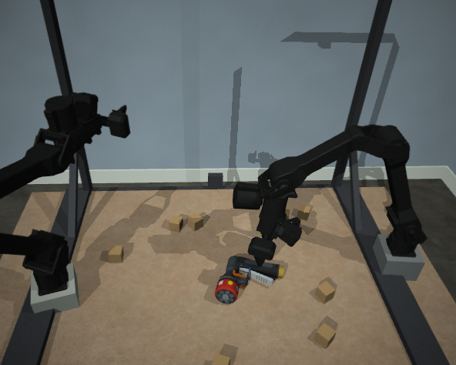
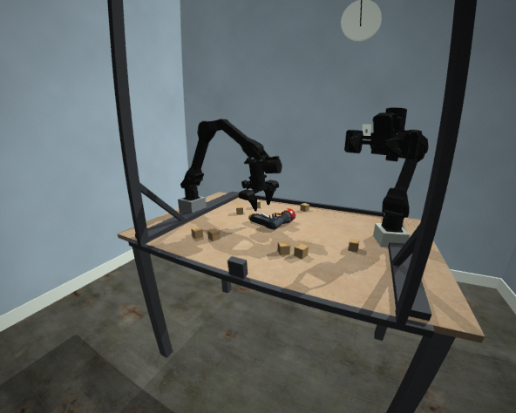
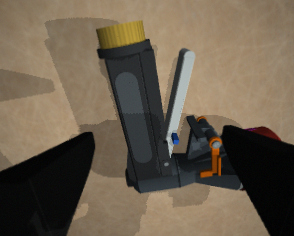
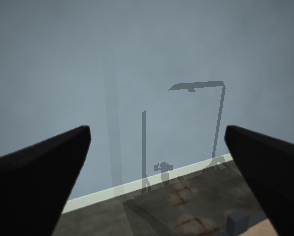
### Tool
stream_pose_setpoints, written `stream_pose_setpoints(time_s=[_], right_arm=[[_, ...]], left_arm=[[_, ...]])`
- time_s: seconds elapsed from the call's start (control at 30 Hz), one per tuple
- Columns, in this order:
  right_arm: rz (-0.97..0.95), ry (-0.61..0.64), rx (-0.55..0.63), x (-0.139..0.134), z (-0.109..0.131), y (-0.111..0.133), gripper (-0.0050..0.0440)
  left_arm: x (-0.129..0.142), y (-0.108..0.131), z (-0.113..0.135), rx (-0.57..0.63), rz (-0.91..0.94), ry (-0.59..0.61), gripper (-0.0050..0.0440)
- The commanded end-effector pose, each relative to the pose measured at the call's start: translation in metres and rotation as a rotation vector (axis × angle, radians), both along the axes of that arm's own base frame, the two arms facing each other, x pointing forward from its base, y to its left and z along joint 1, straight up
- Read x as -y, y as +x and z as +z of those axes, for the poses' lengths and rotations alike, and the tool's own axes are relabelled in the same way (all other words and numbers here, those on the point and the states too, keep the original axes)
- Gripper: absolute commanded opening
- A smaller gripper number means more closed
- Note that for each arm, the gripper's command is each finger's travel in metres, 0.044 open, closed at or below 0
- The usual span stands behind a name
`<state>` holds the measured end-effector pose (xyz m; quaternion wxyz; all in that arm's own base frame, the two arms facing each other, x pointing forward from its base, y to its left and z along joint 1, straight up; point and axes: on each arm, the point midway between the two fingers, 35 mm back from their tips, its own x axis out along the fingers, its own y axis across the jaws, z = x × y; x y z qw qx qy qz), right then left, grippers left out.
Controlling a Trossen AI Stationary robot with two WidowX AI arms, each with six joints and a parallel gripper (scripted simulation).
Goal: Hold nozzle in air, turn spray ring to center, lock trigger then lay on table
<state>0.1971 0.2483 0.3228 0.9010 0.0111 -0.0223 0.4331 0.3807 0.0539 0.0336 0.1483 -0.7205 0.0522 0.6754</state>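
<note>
The left gripper (image 1: 274,257) (image 2: 262,206) (image 3: 158,136) and right gripper (image 4: 158,132) have their fingers apart, and the nozzle (image 1: 252,266) (image 2: 264,220) (image 3: 134,115) lies on the tabletop (image 1: 154,308) (image 2: 331,226) under the left one, which could bump the white trigger (image 1: 262,277) (image 3: 181,95) or pinch the orange lever (image 1: 240,274) (image 3: 216,159) if it comes down crooked.

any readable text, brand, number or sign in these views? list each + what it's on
No readable words, brands or numbers.
Red spray ring: coloured marks, one yellow, one white; too small to read as symbols.
Round wall disc: dark line, no numerals seen.
Nozzle grip: no lettering visible.
</note>
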Motion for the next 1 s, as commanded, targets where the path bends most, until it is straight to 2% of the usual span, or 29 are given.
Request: stream_pose_setpoints(time_s=[0.0,0.53,0.67,0.8,0.97], right_arm=[[-0.003,0.02,0.011,0.001,0.009,-0.001,0.0415],[-0.003,0.02,0.011,0.001,0.009,-0.001,0.0415],[-0.003,0.02,0.011,0.001,0.009,-0.001,0.0415],[-0.003,0.02,0.011,0.001,0.009,-0.001,0.0415],[-0.003,0.02,0.011,0.001,0.009,-0.001,0.0415]], left_arm=[[-0.003,-0.003,-0.011,-0.069,0.165,-0.01,0.0362],[-0.004,-0.001,-0.01,-0.059,0.136,-0.008,0.0362],[-0.005,-0.003,-0.023,-0.058,0.135,-0.007,0.0362],[-0.005,-0.002,-0.021,-0.057,0.135,-0.007,0.0362],[-0.006,-0.004,-0.036,-0.058,0.133,-0.006,0.0362]])
